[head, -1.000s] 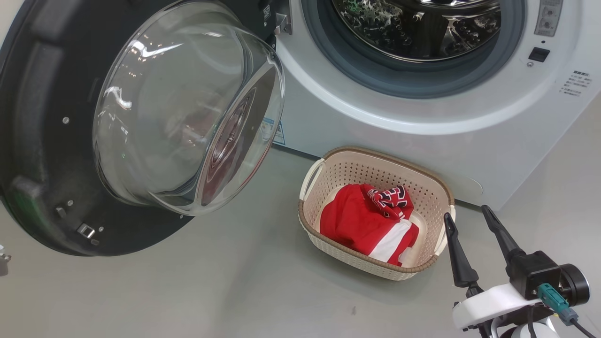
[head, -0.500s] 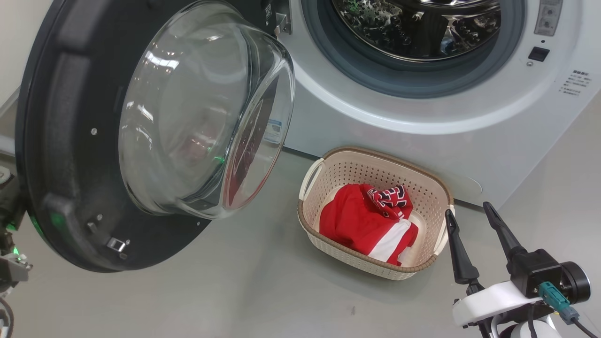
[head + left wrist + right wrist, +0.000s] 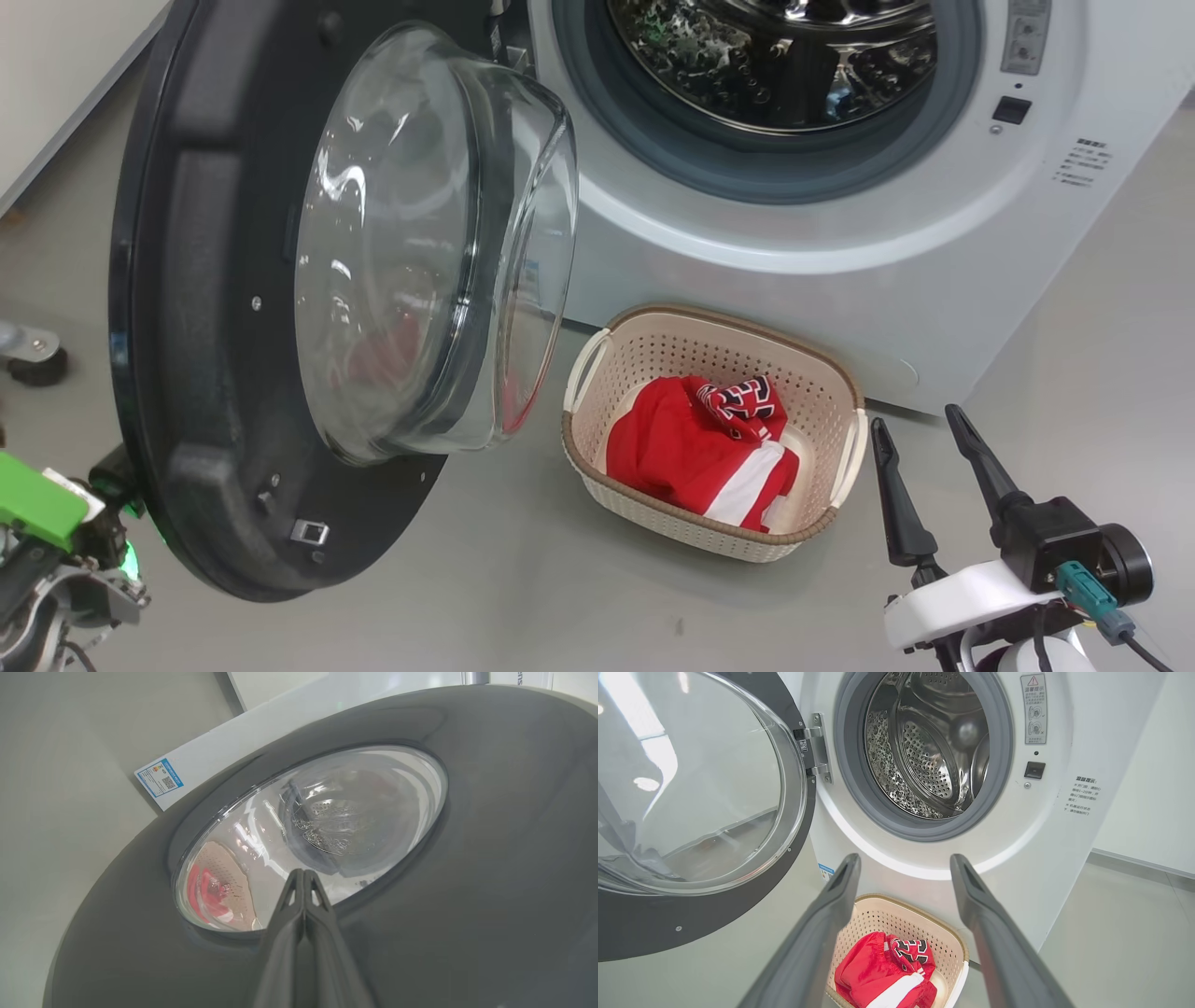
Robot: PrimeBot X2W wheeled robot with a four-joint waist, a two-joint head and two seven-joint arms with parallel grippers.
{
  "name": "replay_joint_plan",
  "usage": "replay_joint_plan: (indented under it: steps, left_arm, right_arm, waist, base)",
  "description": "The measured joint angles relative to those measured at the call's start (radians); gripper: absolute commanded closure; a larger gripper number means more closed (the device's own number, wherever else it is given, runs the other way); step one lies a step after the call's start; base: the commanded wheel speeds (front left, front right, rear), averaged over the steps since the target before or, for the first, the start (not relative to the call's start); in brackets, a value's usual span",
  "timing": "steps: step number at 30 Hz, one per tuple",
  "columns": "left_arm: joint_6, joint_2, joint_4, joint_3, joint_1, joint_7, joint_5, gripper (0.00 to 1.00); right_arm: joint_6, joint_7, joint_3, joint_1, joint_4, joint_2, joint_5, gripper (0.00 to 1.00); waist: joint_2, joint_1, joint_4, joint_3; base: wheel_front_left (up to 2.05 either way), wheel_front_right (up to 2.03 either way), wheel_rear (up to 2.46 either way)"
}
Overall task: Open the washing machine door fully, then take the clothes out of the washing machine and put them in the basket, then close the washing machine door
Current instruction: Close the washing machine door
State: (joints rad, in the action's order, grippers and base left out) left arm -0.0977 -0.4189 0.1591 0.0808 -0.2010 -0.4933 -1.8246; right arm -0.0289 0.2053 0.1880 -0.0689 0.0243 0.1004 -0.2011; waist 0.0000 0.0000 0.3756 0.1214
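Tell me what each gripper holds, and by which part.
Nothing is held: left gripper shut, empty, at the washing machine door; right gripper open.

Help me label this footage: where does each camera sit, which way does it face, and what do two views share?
Head view: on the robot's head, looking down at the open washing machine door and the basket of clothes; right gripper at lower right.
Left wrist view: outside the door, facing its glass; shut left gripper at bottom.
Right wrist view: low, facing the drum; open right gripper frames the basket.
Shared: head and right wrist views both show door, basket, clothes.
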Motion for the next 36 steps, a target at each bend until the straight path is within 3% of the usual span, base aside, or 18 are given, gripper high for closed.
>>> replay_joint_plan:
  steps: [19, 36]
  left_arm:
    - [-0.013, 0.081, -0.171, 0.083, 0.138, -0.068, -0.024, 1.00]
    - [-0.015, 0.147, -0.236, 0.126, 0.140, -0.076, -0.025, 1.00]
  right_arm:
    - [-0.002, 0.020, 0.021, 0.000, 0.027, -0.023, -0.011, 0.00]
    - [-0.009, 0.030, 0.044, 0.006, 0.025, -0.035, -0.019, 0.00]
  waist:
    - [0.0000, 0.0000, -0.170, -0.034]
    - [0.0000, 0.0000, -0.344, -0.023]
  base:
    - [0.00, 0.00, 0.00]
    - [0.00, 0.00, 0.00]
